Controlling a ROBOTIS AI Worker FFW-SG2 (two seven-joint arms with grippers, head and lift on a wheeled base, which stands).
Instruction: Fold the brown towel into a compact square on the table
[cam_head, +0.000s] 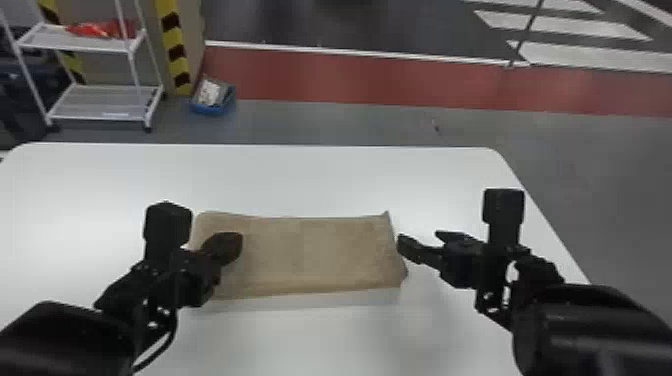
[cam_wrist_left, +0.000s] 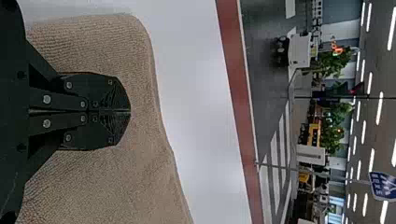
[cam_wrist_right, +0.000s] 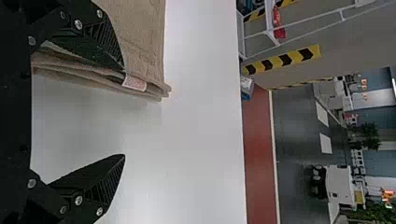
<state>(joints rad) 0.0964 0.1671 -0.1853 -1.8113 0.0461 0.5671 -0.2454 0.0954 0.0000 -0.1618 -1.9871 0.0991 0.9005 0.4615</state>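
Observation:
The brown towel (cam_head: 310, 255) lies on the white table as a wide folded rectangle. Over its left end is my left gripper (cam_head: 232, 245); in the left wrist view that gripper (cam_wrist_left: 130, 112) is shut, its fingertips together above the towel (cam_wrist_left: 107, 182), with no cloth seen between them. My right gripper (cam_head: 420, 242) is at the towel's right end. In the right wrist view the same gripper (cam_wrist_right: 123, 109) is open, one finger over the towel (cam_wrist_right: 140, 42) near its layered edge and small label, the other over bare table.
The white table (cam_head: 300, 175) extends around the towel, its far edge behind and its slanting right edge beyond my right gripper. On the floor past the table stand a white shelf rack (cam_head: 105, 97) and a blue bin (cam_head: 212, 102).

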